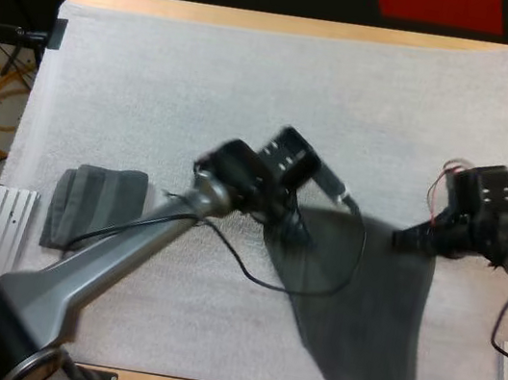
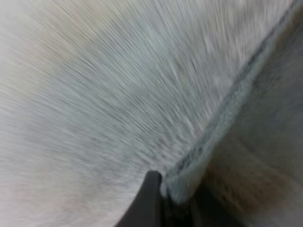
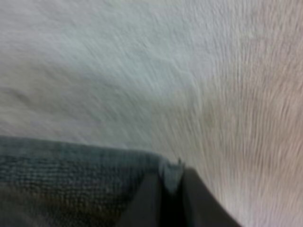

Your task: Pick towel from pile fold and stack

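Pinching the towel (image 1: 366,306) along its far edge, left gripper (image 2: 166,188) and right gripper (image 3: 172,171) seem clamped on it; bare mat (image 1: 254,73) beyond.

Your white mat (image 1: 254,73) is lit bright and even from overhead, barely any shadows on it, darkness past its far edge.

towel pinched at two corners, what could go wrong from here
1. The left gripper and right gripper each pinch only the very edge of the towel, so a corner could slip out.
2. The towel spreads unevenly toward the table's near side, so the fold may land crooked.
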`<state>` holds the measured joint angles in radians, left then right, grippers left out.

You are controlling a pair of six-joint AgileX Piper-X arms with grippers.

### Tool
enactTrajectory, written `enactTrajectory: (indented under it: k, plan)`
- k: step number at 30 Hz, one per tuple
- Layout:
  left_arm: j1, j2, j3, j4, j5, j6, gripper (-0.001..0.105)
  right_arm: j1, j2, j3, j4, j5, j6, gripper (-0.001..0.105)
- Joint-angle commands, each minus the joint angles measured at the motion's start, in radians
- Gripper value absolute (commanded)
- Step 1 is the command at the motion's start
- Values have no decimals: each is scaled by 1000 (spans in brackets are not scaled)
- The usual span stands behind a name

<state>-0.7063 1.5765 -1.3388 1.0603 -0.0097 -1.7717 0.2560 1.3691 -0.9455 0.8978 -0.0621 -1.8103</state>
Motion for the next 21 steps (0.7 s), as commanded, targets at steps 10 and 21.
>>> enactTrajectory:
  k: [10, 21]
  plan:
    - [102, -214, -259, 112, -31, 23, 0, 182, -239, -282, 13, 55, 19, 0]
    - [77, -351, -289, 367, 35, -33, 0, 355, -285, -433, 288, 105, 43, 0]
